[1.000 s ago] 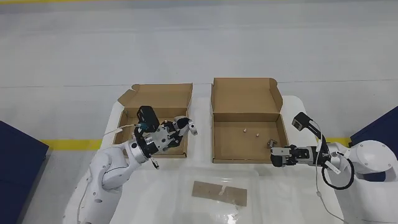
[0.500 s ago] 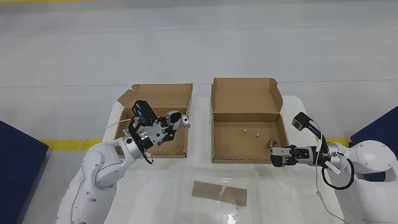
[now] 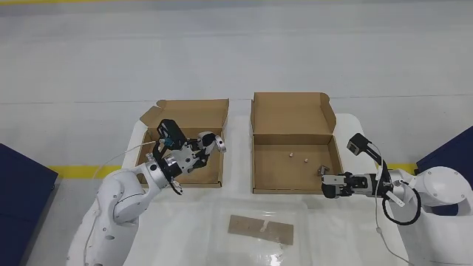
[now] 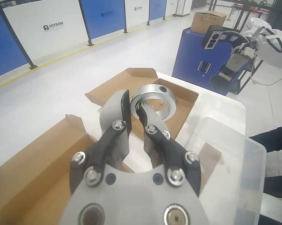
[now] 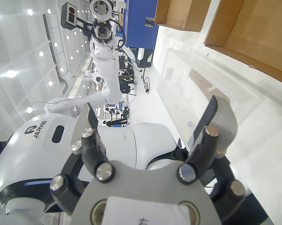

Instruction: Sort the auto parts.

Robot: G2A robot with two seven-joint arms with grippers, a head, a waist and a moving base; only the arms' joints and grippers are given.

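Now my left pincer (image 4: 131, 110) hovers above the open brown cardboard box (image 3: 188, 112), grasping the silver metal ring (image 4: 152, 89) by its rim; my right pincer (image 5: 150, 101) hangs spread open.

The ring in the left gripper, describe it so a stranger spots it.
Two open cardboard boxes stand on the white table. At the left box's inner edge, the left gripper pinches a silver ring, far bigger than the tiny parts in the right box.
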